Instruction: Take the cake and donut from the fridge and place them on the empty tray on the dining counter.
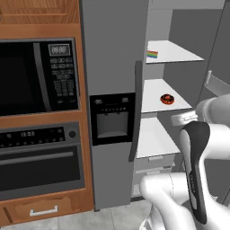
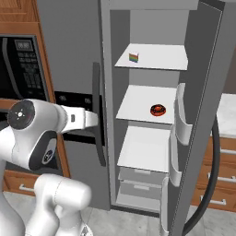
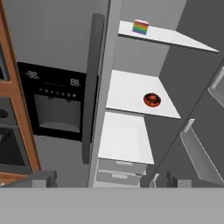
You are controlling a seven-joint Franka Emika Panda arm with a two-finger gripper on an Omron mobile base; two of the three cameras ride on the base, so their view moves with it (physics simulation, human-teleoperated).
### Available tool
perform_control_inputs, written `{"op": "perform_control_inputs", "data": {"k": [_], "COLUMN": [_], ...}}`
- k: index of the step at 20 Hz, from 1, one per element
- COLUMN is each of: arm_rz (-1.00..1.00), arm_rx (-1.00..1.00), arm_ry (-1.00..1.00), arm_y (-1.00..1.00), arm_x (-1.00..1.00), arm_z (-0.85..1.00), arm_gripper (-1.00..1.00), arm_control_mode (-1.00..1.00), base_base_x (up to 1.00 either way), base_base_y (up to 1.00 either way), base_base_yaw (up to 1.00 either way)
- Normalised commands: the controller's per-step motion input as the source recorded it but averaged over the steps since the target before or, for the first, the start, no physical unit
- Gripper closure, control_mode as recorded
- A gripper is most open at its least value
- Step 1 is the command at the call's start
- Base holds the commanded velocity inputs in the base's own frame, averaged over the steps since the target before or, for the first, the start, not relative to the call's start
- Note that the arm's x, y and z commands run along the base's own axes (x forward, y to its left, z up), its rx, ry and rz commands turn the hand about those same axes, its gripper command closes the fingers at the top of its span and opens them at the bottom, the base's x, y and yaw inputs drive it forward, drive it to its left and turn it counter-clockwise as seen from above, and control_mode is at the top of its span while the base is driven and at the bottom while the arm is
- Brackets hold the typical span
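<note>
Reading perhaps "88" on fridge (image 3: 61, 52) dispenser display (image 3: 54, 81)

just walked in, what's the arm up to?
It's parked in front of the fridge, whose right door is swung open. The cake sits on the top shelf and the donut on the shelf below, both untouched. The claw is open and empty, pointed at the shelves, short of them.

White arm (image 2: 41, 133) folded at the elbow, forearm level, pincer (image 3: 109, 179) tips spread wide, holding nothing
</note>
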Motion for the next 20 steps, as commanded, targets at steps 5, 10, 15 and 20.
{"op": "perform_control_inputs", "data": {"k": [5,10,15,20], "arm_rz": [0.0,0.0,0.0,0.0], "arm_rx": [0.0,0.0,0.0,0.0], "arm_ry": [0.0,0.0,0.0,0.0], "arm_y": [0.0,0.0,0.0,0.0], "arm_x": [0.0,0.0,0.0,0.0], "arm_z": [0.0,0.0,0.0,0.0], "arm_gripper": [-1.0,-1.0,-1.0,-1.0], "arm_control_mode": [1.0,1.0,1.0,1.0], "base_base_x": [-0.01,0.02,0.7,0.8], "base_base_y": [-0.39,-0.54,0.03,-0.05], "base_base_yaw": [0.0,0.0,0.0,0.0]}}
